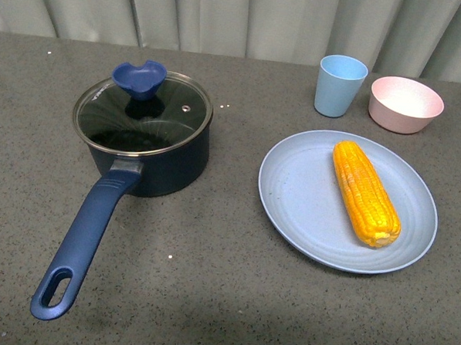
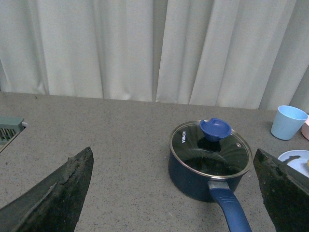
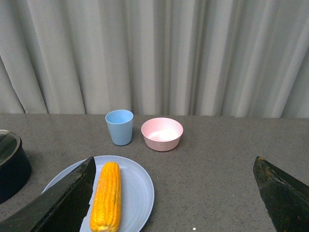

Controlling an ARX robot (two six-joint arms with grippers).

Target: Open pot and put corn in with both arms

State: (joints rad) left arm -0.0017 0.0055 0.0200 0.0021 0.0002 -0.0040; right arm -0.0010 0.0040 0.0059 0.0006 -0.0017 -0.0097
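Two grippers are out of sight from the front, where no arm shows at all; only the wrist cameras catch them. The left gripper (image 2: 172, 151) is spread wide with nothing between its dark fingers (image 2: 58, 193), which are cut off at the picture's corners. The right gripper (image 3: 174, 158) is likewise wide apart and empty.

On the grey table (image 1: 208, 295) the pot (image 1: 169, 169) stands on the left with its glass lid (image 1: 152, 122) on and a blue knob (image 1: 139, 79) on top. Its long handle (image 1: 88, 235) points toward the robot. Reflections on the glass make the inside hard to read. The right wrist camera catches only a sliver of the pot at the frame edge.

The corn (image 1: 365, 193) lies on the right half of a pale blue plate (image 1: 299, 191), well apart from the pot. Behind the plate stand a blue cup (image 1: 341, 85) and a pink bowl (image 1: 406, 104), side by side.

A greenish vented thing (image 2: 8, 128) pokes into the left wrist picture, too cropped to identify.
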